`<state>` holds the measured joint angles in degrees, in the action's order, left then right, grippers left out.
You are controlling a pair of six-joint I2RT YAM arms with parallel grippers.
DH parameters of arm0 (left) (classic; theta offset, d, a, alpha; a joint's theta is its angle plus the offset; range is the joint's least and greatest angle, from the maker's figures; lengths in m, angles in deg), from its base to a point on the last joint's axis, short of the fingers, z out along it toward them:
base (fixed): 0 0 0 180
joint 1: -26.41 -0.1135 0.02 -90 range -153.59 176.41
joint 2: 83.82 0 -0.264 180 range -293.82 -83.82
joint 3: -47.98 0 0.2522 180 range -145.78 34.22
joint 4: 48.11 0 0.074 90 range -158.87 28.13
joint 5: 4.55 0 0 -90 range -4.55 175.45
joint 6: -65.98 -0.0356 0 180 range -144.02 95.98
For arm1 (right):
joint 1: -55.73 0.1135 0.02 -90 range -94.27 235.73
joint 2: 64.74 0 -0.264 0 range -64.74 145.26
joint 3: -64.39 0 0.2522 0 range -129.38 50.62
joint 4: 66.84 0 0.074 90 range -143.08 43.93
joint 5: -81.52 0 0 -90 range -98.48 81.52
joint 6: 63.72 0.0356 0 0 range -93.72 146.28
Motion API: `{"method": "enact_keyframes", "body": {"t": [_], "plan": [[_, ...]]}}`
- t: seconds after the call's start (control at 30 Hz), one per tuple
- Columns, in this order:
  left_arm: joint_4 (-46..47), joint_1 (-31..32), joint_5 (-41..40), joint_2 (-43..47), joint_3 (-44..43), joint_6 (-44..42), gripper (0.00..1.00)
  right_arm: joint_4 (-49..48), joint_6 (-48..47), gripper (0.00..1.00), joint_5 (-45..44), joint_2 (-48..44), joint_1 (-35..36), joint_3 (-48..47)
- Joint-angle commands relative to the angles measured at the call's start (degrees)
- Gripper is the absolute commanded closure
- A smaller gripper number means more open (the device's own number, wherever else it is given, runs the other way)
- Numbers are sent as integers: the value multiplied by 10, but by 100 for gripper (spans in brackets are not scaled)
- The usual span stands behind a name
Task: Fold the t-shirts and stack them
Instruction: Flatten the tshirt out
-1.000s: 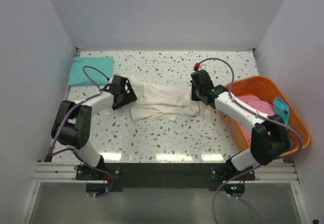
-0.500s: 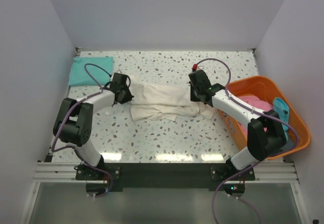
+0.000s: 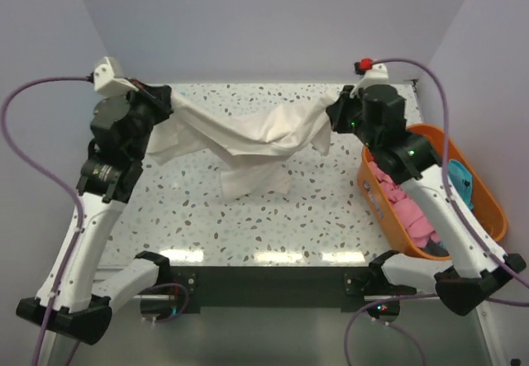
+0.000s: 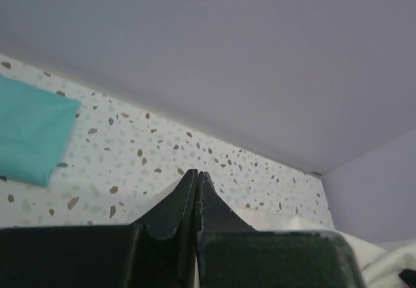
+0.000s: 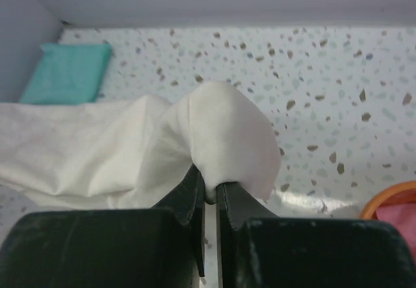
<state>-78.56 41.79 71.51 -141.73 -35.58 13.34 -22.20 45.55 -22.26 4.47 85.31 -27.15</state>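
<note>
At the near edge, the bare speckled table [image 3: 248, 234] is seen, with both arms raised above it. To the right, an orange basket [image 3: 434, 130] is set on the table, and a pink shirt [image 3: 401, 205] is heaped inside it, partly hidden by the right arm.

Further in, the cream shirt [image 3: 256, 139] is held up in the air, stretched between the two grippers across the middle of the table. A sagging band of cloth is formed between them, and a loose fold is left hanging below the middle. Whether its lowest edge touches the table cannot be told.

The left gripper [image 3: 161, 102] is clenched on the left end of the cream shirt. In the left wrist view its fingers are pressed tightly together, with cream cloth seen just beside them. The right gripper [image 3: 335, 118] is clamped on the right end. In the right wrist view a rounded bunch of cloth is pinched between its fingers and bulges above them.

Beyond the left gripper, a teal shirt [image 4: 29, 129] is laid flat and folded on the far left corner of the table, well apart from the cream one. The table is closed off at the back by a plain pale wall [image 3: 273, 27].
</note>
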Motion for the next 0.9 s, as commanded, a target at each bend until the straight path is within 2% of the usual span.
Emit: {"method": "enact_keyframes", "body": {"t": [0.0,0.2,0.3,0.43,0.6,0.73,0.83,0.87], "plan": [[-45,-4,-53,38,-113,-33,100,11,-18,100,26,-61,-1,-137],[-105,-5,-74,46,-285,-72,100,66,-7,100,95,-79,-1,-306],[-109,-5,-80,41,-326,-80,100,75,2,100,111,-74,-1,-358],[-96,-5,-94,18,-337,-84,100,53,3,100,94,-56,-1,-373],[-73,-5,-119,-64,-337,-98,100,24,-24,100,35,27,-1,-379],[-15,-7,-131,-146,-355,-129,100,-50,-68,100,-51,113,-1,-390],[15,-14,-116,-202,-386,-161,100,-69,-106,100,-83,195,-2,-453],[10,-15,-113,-234,-434,-171,100,-68,-111,100,-78,212,-1,-498]]}}
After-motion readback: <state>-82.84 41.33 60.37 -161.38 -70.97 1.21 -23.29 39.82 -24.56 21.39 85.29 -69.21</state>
